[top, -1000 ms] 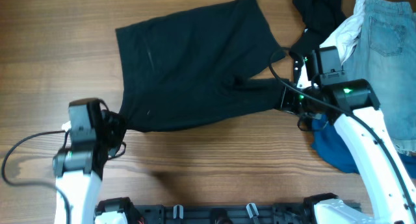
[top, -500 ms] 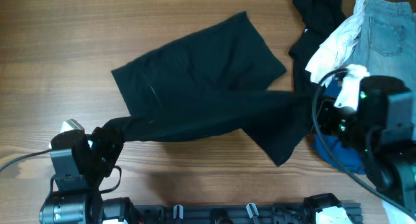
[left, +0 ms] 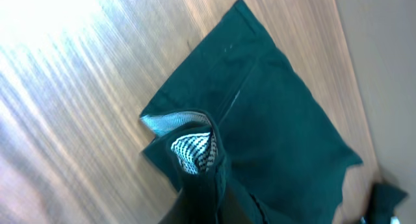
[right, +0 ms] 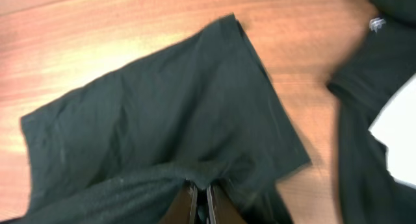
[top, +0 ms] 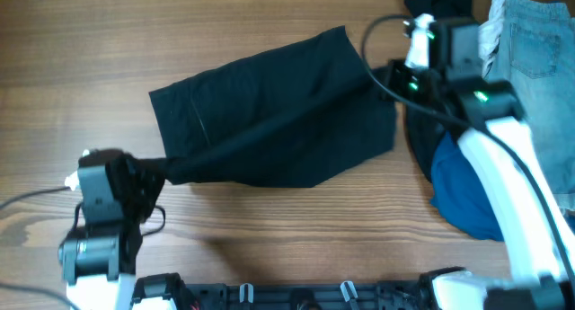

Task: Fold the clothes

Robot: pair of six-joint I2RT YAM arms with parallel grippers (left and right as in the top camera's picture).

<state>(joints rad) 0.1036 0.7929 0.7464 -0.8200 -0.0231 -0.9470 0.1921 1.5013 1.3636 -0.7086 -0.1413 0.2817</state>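
Cloth stretches between our two end effectors: the black garment (top: 269,112) lies mid-worktop (top: 72,58), its near-left corner pinched in our closed left end effector (top: 154,172), its far-right edge clamped by our closed right end effector (top: 384,76). A taut ridge runs between both grips. The far part lies flat, the near part hangs from the ridge, and we see a pale woven lining (left: 192,152) at the left grip.

right end effector (right: 201,199) pinching black garment (right: 169,120)

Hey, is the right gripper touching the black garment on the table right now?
Touching. The right wrist view shows the right gripper shut on a bunched fold of the black garment, with the cloth pinched between its fingers.
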